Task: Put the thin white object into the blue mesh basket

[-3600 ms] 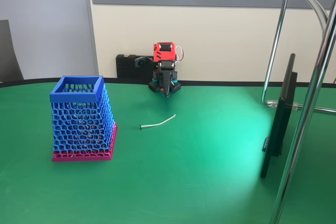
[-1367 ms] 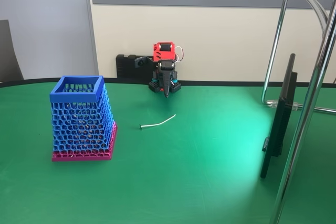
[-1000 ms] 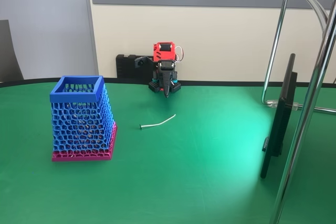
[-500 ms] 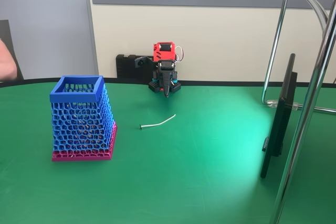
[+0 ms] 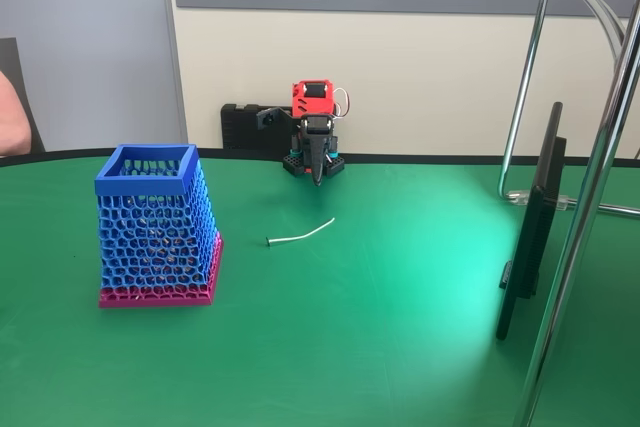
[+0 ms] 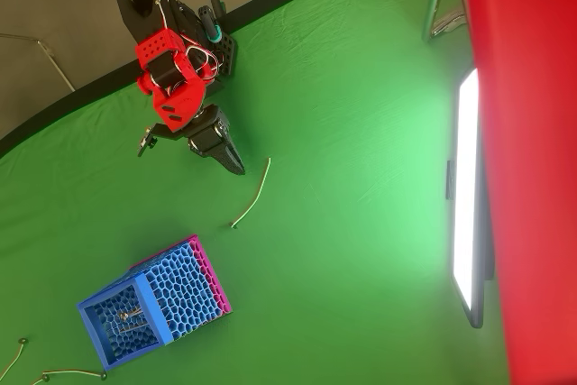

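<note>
Thin white object [image 5: 300, 233]: one is lying flat on the green table [image 5: 400, 327], out in the open between arm and basket, touching neither.
Gripper [image 5: 318, 175]: one, black, is hanging folded at the red arm [image 5: 312, 99] by the table's far edge, its tip pointing down; the two fingers are sitting pressed together to a single point, gripping nothing.
Gripper from above: in the overhead view the tip [image 6: 236, 167] is pointing toward the upper end of the stick [image 6: 251, 194], near it but apart.
Long axis: in the fixed view the stick is running from lower left to upper right, with a slight curve; in the overhead view it is slanting from lower left to upper right, more steeply.
Dark tip: it is sitting at the lower-left end, the end facing the basket.
Blue mesh basket [image 5: 155, 227]: one is standing upright on its pink base, left of the stick in the fixed view, well apart from the arm.
Basket inside: something small is showing through the open rim [image 6: 122, 322] from above; I cannot tell what.
Other wires: two are lying near the lower-left corner [image 6: 63, 373] of the overhead view.
</note>
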Robot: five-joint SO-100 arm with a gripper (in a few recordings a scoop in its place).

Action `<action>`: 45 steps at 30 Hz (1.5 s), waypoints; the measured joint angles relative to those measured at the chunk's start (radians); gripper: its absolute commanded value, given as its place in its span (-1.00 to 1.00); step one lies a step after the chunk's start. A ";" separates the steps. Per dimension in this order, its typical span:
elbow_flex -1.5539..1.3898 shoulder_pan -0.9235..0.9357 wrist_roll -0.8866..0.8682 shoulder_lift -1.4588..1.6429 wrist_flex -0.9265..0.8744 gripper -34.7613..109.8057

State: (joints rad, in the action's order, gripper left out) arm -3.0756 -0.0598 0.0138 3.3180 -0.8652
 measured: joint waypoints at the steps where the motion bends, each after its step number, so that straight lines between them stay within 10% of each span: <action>1: 0.000 0.000 0.000 0.000 0.000 -0.51; 27: 0.000 -0.005 0.014 -0.014 0.008 -0.51; 45: 0.379 0.092 0.064 -0.620 0.098 -0.51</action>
State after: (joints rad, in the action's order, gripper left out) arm -2.6967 0.0322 0.0782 2.6983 -0.7670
